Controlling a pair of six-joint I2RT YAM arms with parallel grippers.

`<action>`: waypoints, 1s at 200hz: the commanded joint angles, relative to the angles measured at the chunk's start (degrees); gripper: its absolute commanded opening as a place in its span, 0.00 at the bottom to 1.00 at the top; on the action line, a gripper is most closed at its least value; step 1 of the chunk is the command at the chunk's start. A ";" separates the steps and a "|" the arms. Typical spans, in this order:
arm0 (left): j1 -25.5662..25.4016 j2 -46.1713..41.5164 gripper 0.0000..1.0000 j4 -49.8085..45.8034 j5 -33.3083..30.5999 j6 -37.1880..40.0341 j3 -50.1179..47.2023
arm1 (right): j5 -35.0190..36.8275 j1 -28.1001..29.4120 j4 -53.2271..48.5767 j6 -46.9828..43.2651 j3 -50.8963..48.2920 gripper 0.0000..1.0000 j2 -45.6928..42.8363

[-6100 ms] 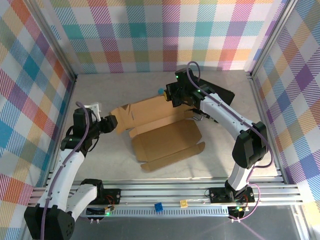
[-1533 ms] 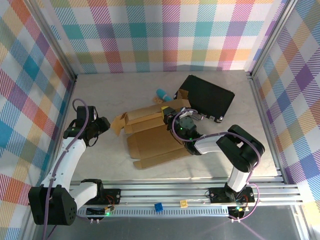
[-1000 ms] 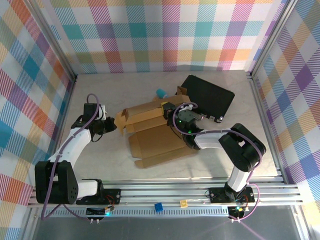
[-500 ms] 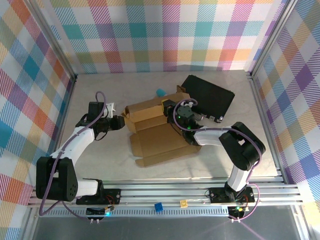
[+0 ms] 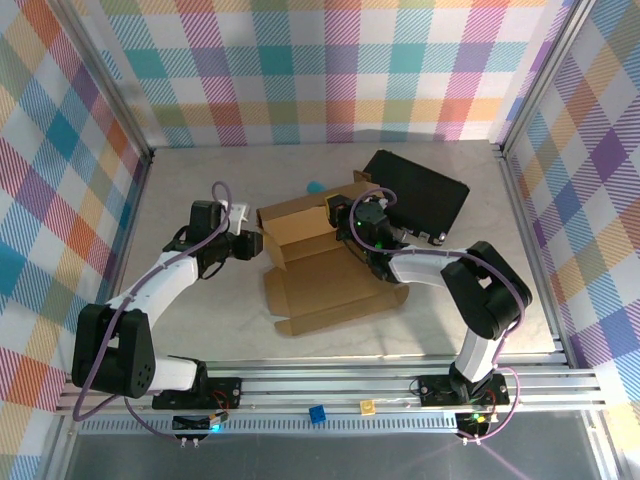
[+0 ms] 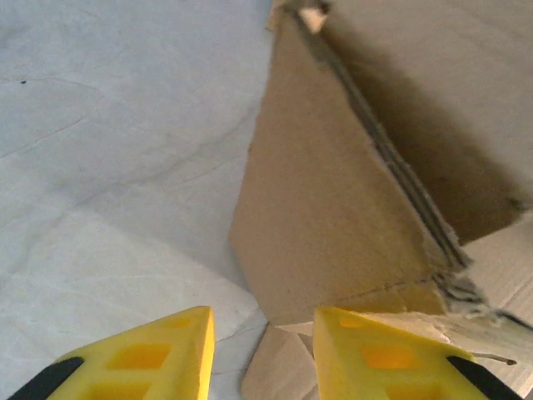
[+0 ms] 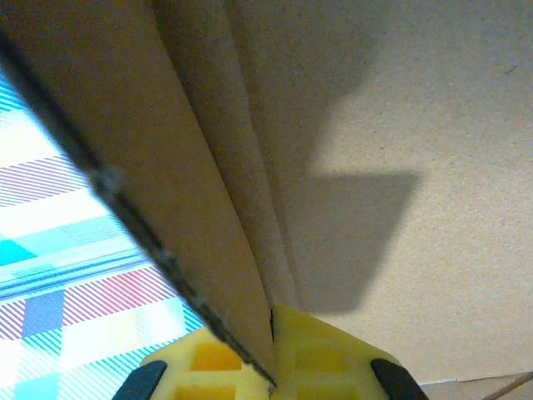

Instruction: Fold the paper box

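Yellow and parted by a narrow gap, the left fingers (image 5: 250, 244) sit at the left end of the paper box (image 5: 330, 285), low over the pale worktop (image 5: 200, 330). On my left wrist camera the box's upright end wall stands just ahead of them, its cut edge running away to the right. The corner of a lower flap lies in the gap. I see nothing squeezed there, though a ragged cardboard edge passes close over the right-hand one.

The box sits in the middle of the worktop. A flat panel with small tabs spreads toward me, and behind it the rear part is raised into a long, shallow wall that slants from near left to far right. A small cyan thing (image 5: 315, 186) peeks out from behind that wall.

At the right end of the raised part the right fingers (image 7: 290, 362) are closed on the cardboard — my right wrist camera shows a board edge coming down on a slant and ending where the two yellow tips meet.

Further right, a black case (image 5: 420, 195) lies flat at the far right of the worktop, close behind that arm's wrist. I cannot tell whether it touches the box.
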 commanded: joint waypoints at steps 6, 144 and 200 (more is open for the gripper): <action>-1.59 0.61 0.38 3.33 -1.09 1.21 0.30 | -1.27 -0.34 -4.68 1.80 1.13 0.00 2.45; -3.87 -2.07 0.50 3.88 1.35 -0.66 -1.90 | -0.75 -0.69 -7.73 2.39 2.51 0.00 2.41; -3.91 -4.39 0.51 2.83 1.97 -1.58 -3.19 | -0.92 -0.69 -6.67 2.53 3.14 0.00 2.99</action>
